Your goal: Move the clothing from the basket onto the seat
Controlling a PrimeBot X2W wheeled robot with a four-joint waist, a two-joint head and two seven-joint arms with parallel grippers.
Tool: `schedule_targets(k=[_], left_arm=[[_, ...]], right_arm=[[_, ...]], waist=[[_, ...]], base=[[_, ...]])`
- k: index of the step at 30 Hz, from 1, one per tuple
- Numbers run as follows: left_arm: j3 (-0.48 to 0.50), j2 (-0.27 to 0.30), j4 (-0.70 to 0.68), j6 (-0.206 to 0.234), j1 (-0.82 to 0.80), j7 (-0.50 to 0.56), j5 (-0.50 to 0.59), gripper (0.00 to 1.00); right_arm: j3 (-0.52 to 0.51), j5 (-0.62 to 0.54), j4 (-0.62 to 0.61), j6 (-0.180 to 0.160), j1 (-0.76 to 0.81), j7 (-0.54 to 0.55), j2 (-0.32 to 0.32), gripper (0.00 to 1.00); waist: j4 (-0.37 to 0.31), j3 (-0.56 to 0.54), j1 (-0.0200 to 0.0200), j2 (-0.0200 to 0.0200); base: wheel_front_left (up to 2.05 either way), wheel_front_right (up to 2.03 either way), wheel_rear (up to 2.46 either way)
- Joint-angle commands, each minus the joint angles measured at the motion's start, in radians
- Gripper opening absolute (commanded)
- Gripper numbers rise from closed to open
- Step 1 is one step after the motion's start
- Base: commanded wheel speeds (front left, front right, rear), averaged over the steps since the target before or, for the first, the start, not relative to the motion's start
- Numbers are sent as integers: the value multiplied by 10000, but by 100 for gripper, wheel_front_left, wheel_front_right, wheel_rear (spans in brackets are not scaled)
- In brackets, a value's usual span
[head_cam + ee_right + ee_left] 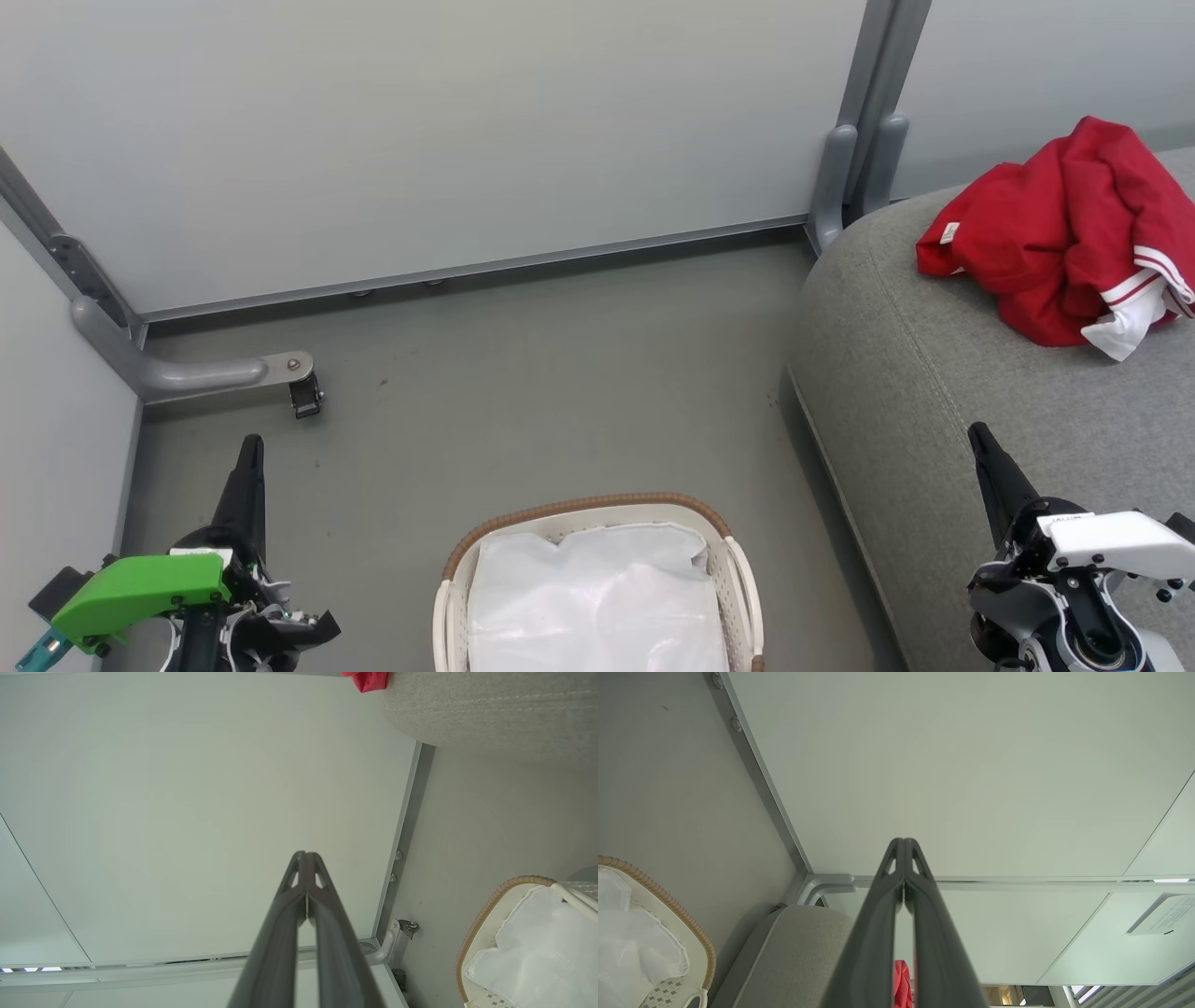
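Grey floor (523,373) is seen open between wall panels (467,140) and seat (934,392) edge | clothing (1055,252) is heaped on seat, well apart from both grippers | basket (597,509), lined with white sheet (597,597), is set between them | left gripper (250,448), right gripper (978,437) are pressed closed, nothing held

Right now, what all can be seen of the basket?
The basket is an oval white plastic tub with perforated walls, a brown woven-look rim and white side handles. It stands upright on the floor, left of the seat and apart from it, its near end cut off by the head view's bottom edge. Just a white sheet lies inside; nothing else touches it.
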Motion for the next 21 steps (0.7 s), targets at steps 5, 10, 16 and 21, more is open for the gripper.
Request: schedule_targets(k=[5,10,16,21], left_arm=[[21,54,-26,-46,-113,37,-33,0],[21,54,-27,-46,-113,35,-33,0],[21,54,-27,-45,-113,35,-34,0],[20,55,-28,-45,-113,35,-34,0]], right_arm=[[-24,38,-31,0,-60,14,-59,0],[-24,38,-31,0,-59,14,-59,0],[-24,38,-29,0,-59,14,-59,0],[-23,38,-29,0,-59,14,-59,0]], waist=[[0,0,0,0],[0,0,0,0],[0,0,0,0],[0,0,0,0]], base=[[0,0,0],[0,0,0],[0,0,0],[0,0,0]])
